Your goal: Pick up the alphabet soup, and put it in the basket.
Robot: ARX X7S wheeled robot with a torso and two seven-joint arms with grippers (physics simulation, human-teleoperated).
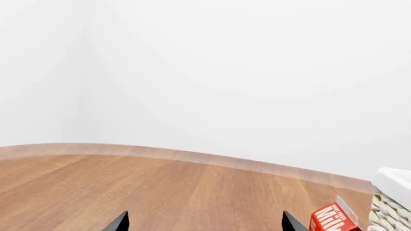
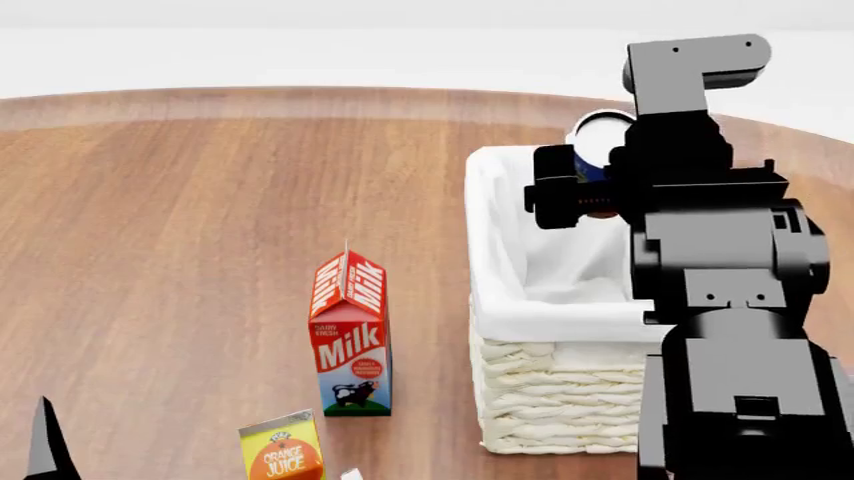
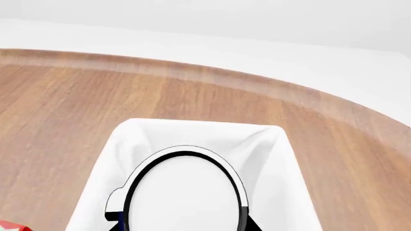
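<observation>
1. Wood-grain planks in warm brown cover the round desk, whose paler rim curves across the far side; behind it the room is plain white wall, with a faint corner seam in the left wrist view.
2. At the head view's 3 o'clock stands the basket, cream wicker with a white cloth lining, its opening facing up.
3. The alphabet soup is held off the desk above the basket's far end, toward 1 o'clock; its pale lid and a strip of blue label show past the black arm. In the right wrist view the lid fills the lower middle, with the lined basket directly beneath it.
4. The right gripper has its fingers clamped on the can, though the arm's own links hide most of the grasp.
5. The left gripper shows as two dark finger tips set well apart with nothing between them.
6. A red milk carton stands upright at 6 o'clock, just beside the basket's left wall; an orange juice carton at 7 o'clock is cut off by the frame edge.
</observation>
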